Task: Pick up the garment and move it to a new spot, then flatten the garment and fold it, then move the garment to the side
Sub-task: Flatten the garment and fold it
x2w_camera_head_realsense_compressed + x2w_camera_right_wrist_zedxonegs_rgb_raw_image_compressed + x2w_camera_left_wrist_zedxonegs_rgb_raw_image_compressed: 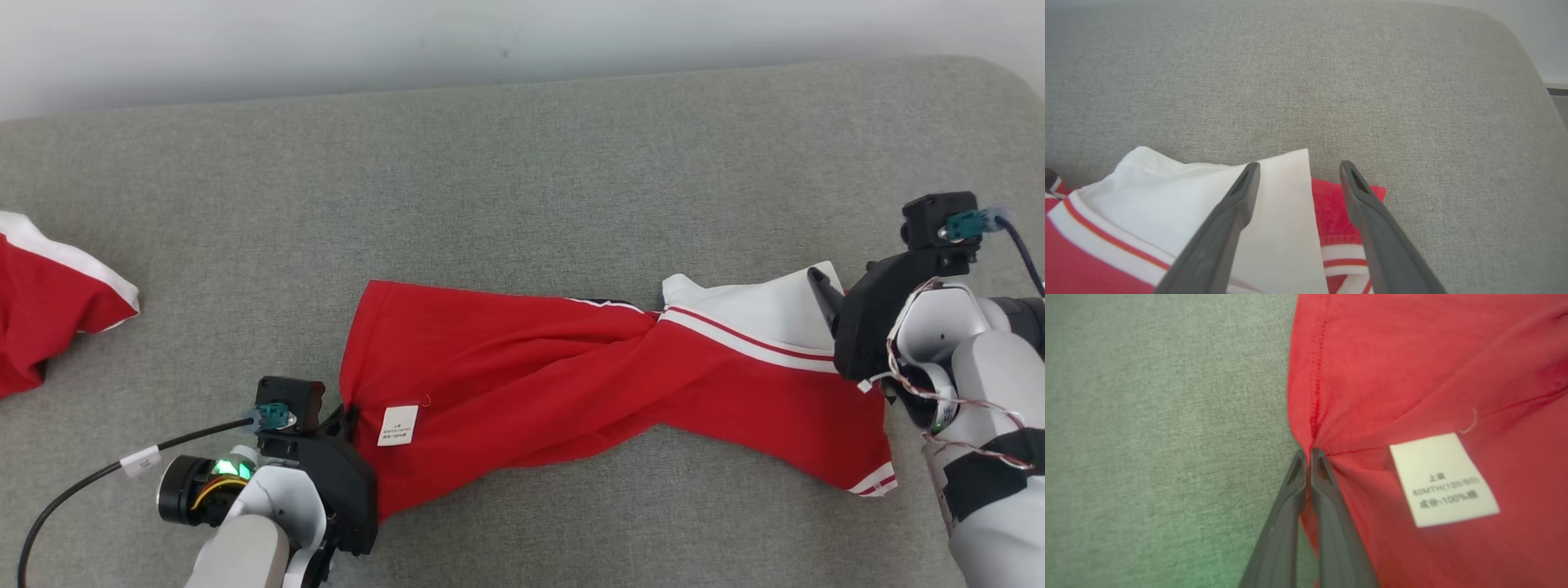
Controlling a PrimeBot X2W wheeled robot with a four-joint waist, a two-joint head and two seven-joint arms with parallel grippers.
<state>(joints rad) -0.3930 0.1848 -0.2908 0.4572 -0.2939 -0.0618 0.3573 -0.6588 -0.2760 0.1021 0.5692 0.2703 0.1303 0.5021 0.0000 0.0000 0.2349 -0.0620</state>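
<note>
Grey woven upholstered surface (pixel 522 163) spanned scene left to right, with far right corner rounded. Pale wall (pixel 326 41) ran along far edge and carried few faint dark marks. Second red cloth (pixel 41 318) lay rumpled at far left of surface, partly cut off by frame. White band (pixel 73 257) ran along its far side. Beyond right corner, dark strip (pixel 1557 90) sat low against wall.

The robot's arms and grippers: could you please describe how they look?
Both arms have pale shells and black wrist housings with teal connectors. The left gripper and right gripper each have two long dark tapering fingers. A white-tagged black cable reaches the left wrist, near a green light; thin wires cross the right arm.
</note>
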